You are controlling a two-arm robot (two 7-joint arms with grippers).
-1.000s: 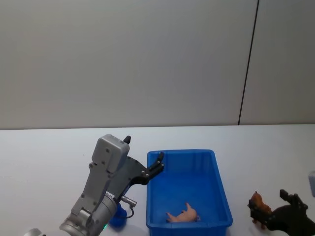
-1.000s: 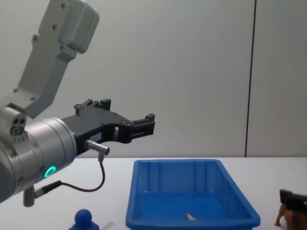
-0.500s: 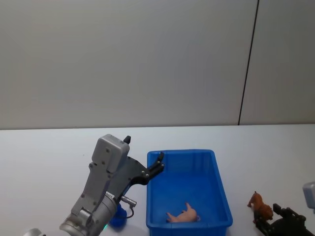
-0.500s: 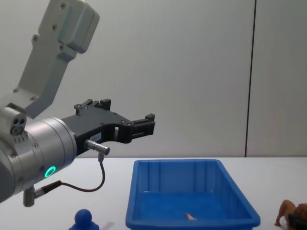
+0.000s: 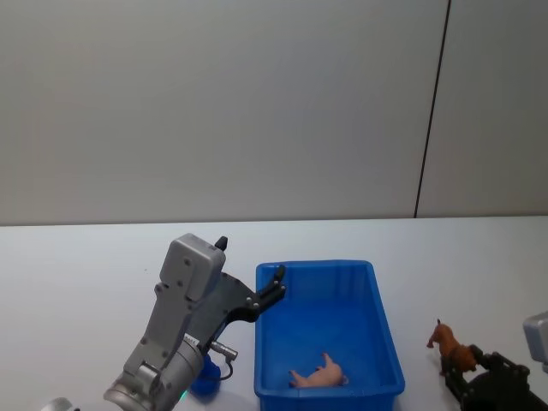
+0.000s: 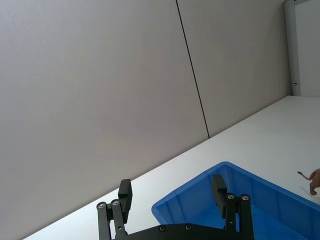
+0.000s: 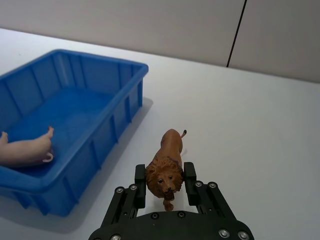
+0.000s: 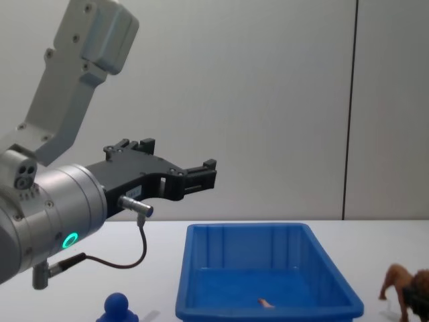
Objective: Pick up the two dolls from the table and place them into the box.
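The left gripper (image 6: 171, 200) hangs in the air with its two black fingers (image 6: 125, 196) spread wide apart and nothing between them, and in the head view its tips sit over the far left corner of the box (image 5: 315, 264). Down below and behind that gripper, close under its arm and its looping cable, the blue figure (image 8: 118, 307) stands upright on the table (image 5: 77, 274), just beside the left wall of the box and outside it. The box itself lies below and ahead of the left gripper's fingertips, its long sides running away from the robot. Inside it, on the floor near the front wall, lies a pink toy (image 5: 318, 373) on its side. To the right of the box, and well apart from the left gripper, the right gripper (image 7: 165, 180) is low over the table with its fingers pinching the lion (image 7: 168, 150) at the mane, one finger on each side of the head. The lion's face points back into the gripper and its hindquarters and tail point away from it. The box wall is near the right gripper on its left side, with a strip of bare table between. Whether the lion's feet touch the table cannot be told.
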